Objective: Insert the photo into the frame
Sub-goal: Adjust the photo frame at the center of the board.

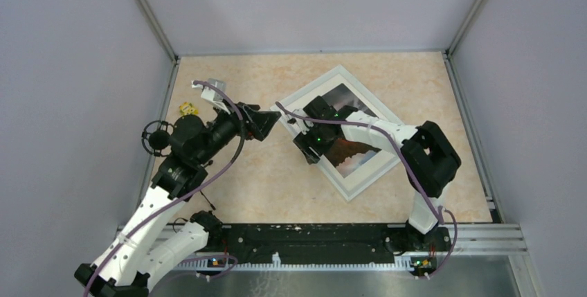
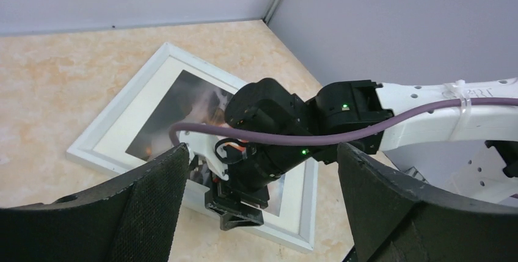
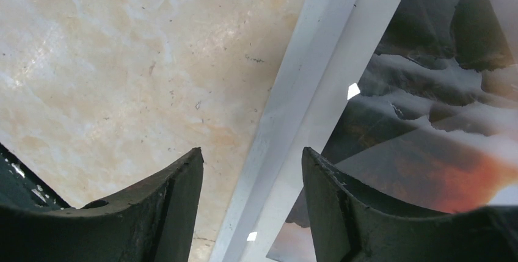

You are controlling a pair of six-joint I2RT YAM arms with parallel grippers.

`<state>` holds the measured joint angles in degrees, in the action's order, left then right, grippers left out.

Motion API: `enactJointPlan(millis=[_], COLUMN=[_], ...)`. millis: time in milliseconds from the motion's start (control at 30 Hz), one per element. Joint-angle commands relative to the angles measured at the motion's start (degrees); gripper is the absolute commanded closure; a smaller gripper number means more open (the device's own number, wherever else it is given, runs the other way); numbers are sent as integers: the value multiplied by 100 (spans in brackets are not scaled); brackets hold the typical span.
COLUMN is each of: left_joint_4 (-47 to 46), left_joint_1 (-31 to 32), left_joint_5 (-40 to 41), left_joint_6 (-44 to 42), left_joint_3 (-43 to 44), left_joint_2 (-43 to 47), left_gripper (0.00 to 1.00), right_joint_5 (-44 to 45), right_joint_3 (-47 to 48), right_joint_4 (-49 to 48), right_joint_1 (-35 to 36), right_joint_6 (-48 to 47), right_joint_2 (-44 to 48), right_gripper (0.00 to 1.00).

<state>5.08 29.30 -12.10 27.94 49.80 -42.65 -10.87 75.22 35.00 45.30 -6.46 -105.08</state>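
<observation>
The white frame [image 1: 311, 88] lies flat on the table, turned like a diamond, right of centre. Inside its bars lies the dark photo [image 1: 356, 150] with an orange-red glow. My right gripper [image 1: 309, 146] hangs low over the frame's near-left bar. In the right wrist view its jaws [image 3: 251, 152] stand apart astride that bar [image 3: 305, 72], one finger over the bare table and the other over the photo [image 3: 440, 121]. My left gripper [image 1: 270, 122] hovers left of the frame, open and empty. From the left wrist, the frame [image 2: 121, 102], photo [image 2: 183, 100] and right gripper [image 2: 235, 210] show between the wide left fingers [image 2: 262, 147].
A small yellow object [image 1: 187, 109] lies near the left wall. Grey walls enclose the table on three sides. A metal rail [image 1: 477, 238] runs along the near edge by the arm bases.
</observation>
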Motion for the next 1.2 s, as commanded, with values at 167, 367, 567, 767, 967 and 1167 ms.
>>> enactJointPlan(millis=[167,367,567,767,967,1167], left_joint_4=[-262,-180,-169,-238,-246,-224], left_joint_1=[9,81,201,523,932,980], left_joint_5=[90,340,548,717,959,1063], left_joint_6=[-932,-1211,-1410,-1501,-1792,-1744], left_joint_3=[98,322,323,285,411,382], left_joint_2=[310,404,477,431,353,456], left_gripper=[7,7,7,7,6,7], right_joint_5=[720,1286,2371,2197,1765,1597], right_joint_3=[236,246,-599,-1289,-2061,-2271], right_joint_4=[287,779,1024,654,-863,-1763], right_joint_1=[93,87,-48,-1113,-2215,-3016], right_joint_6=[-308,-846,-2284,-3810,-5608,-6702], right_joint_2=[-522,-709,-199,460,1204,1442], right_gripper=[51,82,100,100,100,100])
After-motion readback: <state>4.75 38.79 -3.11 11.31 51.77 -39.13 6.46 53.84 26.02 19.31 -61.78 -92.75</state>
